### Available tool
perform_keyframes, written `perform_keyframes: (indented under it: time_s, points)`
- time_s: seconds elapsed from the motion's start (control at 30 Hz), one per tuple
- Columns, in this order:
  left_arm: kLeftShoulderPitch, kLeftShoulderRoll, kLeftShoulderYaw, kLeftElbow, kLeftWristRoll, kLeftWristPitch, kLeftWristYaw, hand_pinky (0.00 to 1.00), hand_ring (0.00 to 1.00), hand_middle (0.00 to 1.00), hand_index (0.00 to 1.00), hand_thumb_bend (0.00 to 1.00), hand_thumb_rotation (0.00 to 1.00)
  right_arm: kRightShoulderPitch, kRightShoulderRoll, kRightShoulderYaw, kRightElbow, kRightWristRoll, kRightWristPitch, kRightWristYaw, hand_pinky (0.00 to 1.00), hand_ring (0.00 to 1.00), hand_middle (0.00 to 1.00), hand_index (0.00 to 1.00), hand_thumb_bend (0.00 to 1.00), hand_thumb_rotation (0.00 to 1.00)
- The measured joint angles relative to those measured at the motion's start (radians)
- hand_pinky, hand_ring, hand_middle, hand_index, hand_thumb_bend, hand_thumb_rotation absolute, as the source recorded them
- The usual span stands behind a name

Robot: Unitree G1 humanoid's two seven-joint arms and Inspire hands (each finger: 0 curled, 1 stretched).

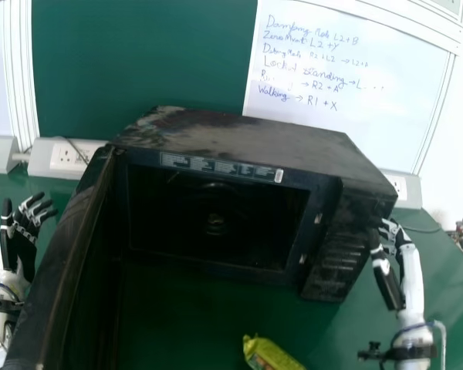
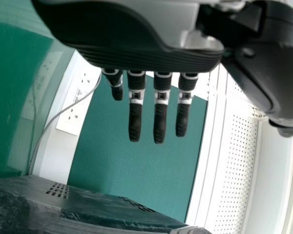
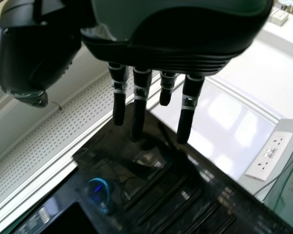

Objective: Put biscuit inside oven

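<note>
The black oven [image 1: 255, 150] stands on the green table with its door [image 1: 71, 254] swung wide toward the robot's left, and its cavity is dark. A yellow-green biscuit pack [image 1: 268, 354] lies in front of it at the bottom edge of the head view. My left hand [image 1: 19, 239] is raised outside the door, fingers extended; the left wrist view shows this hand [image 2: 158, 112] with straight fingers. My right hand [image 1: 387, 270] is beside the oven's right side, and in the right wrist view the hand [image 3: 139, 105] has straight fingers over the oven's black casing [image 3: 151, 180]. Both hands hold nothing.
A socket strip [image 1: 65, 156] runs along the wall behind the oven, with a cable hanging from it. A whiteboard [image 1: 347, 85] with handwriting stands at the back right. The open door stands between my left hand and the biscuit pack.
</note>
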Motion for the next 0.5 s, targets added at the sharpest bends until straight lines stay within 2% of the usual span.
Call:
perform_keyframes:
  time_s: [0.07, 0.27, 0.4, 0.5]
  points:
    - [-0.001, 0.000, 0.000, 0.000, 0.000, 0.000, 0.001, 0.67, 0.70, 0.74, 0.79, 0.75, 0.57, 0.038, 0.007, 0.009, -0.047, 0.000, -0.009, 0.014, 0.63, 0.71, 0.73, 0.80, 0.85, 0.77]
    - [-0.002, -0.001, 0.000, -0.001, -0.001, 0.009, 0.004, 0.68, 0.70, 0.75, 0.80, 0.76, 0.57, 0.137, 0.008, 0.021, -0.152, -0.015, -0.047, 0.065, 0.73, 0.73, 0.72, 0.80, 0.90, 0.75]
    - [-0.002, -0.002, 0.000, -0.015, -0.001, 0.019, 0.012, 0.68, 0.71, 0.75, 0.79, 0.76, 0.57, 0.183, -0.003, 0.019, -0.228, -0.009, -0.022, 0.127, 0.76, 0.76, 0.75, 0.83, 0.92, 0.76]
    - [-0.002, -0.005, 0.000, -0.023, -0.003, 0.030, 0.017, 0.67, 0.71, 0.75, 0.80, 0.76, 0.57, 0.206, -0.019, 0.015, -0.280, -0.009, 0.006, 0.175, 0.73, 0.75, 0.75, 0.84, 0.93, 0.74]
